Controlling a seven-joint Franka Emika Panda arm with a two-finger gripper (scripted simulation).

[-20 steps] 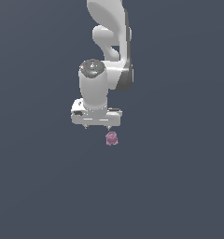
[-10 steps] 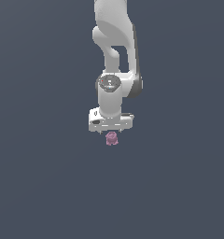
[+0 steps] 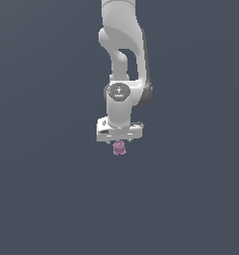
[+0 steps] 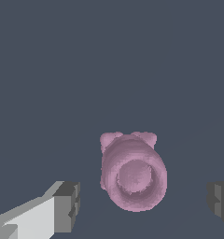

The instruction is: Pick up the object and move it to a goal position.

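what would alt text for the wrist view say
A small pink lumpy object sits on a plain dark grey surface between the open gripper, seen from above. One grey fingertip shows on each side, with gaps to the object.

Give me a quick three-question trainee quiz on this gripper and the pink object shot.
1. True or false: the gripper is shut on the pink object.
2. Where does the object sit relative to the fingers? A) between them B) outside both
3. Fill in: in the exterior view the object shows just ___ the gripper.

Key: 1 false, gaps show on both sides; 2 A; 3 below.
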